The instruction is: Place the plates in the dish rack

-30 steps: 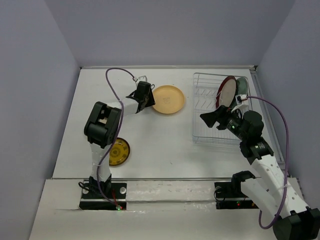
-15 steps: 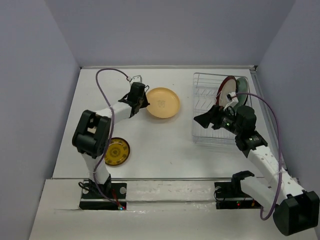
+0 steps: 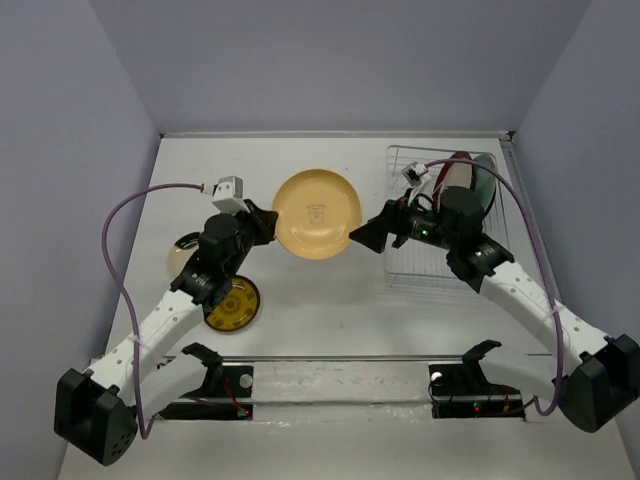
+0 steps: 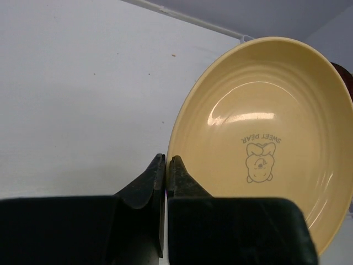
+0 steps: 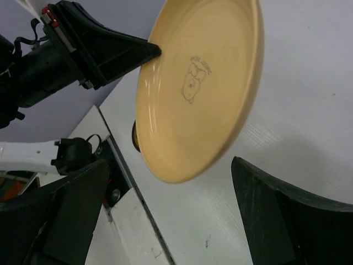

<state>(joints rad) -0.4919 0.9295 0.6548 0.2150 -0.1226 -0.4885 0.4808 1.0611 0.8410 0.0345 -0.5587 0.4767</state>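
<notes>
Item: peach-orange plate (image 3: 317,213), newly lifted off the desk (image 3: 330,300); left gripper (image 3: 268,222) is clamping its rim while right gripper (image 3: 372,232) (jaws wide, empty) is closing in, likely for handover toward the dish rack (image 3: 400,270).

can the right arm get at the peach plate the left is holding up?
Probably yes. The right gripper is open, facing the peach plate at its free edge, nothing between; the left gripper pinches only the opposite rim.

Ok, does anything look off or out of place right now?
Nothing spilled or broken. The orange plate hangs tilted in mid-air, pinched by its rim in the left gripper, with the open right gripper beside it; likely a handover.
</notes>
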